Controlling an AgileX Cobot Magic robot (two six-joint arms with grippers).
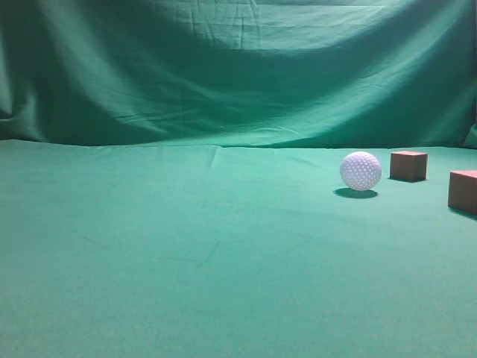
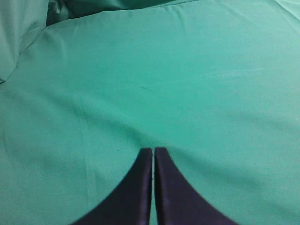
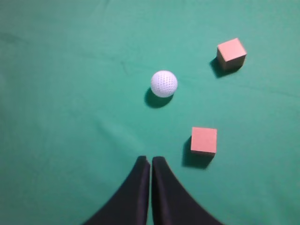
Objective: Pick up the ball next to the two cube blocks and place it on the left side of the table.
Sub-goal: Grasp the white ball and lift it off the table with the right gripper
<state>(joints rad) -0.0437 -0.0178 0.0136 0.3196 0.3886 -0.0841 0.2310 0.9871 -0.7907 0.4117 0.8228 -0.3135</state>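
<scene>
The white dimpled ball [image 1: 361,171] rests on the green table [image 1: 186,253] at the right, with one reddish-brown cube [image 1: 408,165] just to its right and a second cube [image 1: 463,191] at the right edge of the exterior view. In the right wrist view the ball [image 3: 164,84] lies ahead of my right gripper [image 3: 150,159], which is shut and empty above the cloth; one cube [image 3: 204,140] sits close to its right, the other [image 3: 231,52] farther off. My left gripper [image 2: 153,150] is shut and empty over bare cloth. Neither gripper shows in the exterior view.
A green cloth backdrop [image 1: 238,67] hangs behind the table. The cloth is slightly wrinkled, with a fold [image 2: 28,42] at the upper left of the left wrist view. The left part of the table [image 1: 112,246] holds nothing.
</scene>
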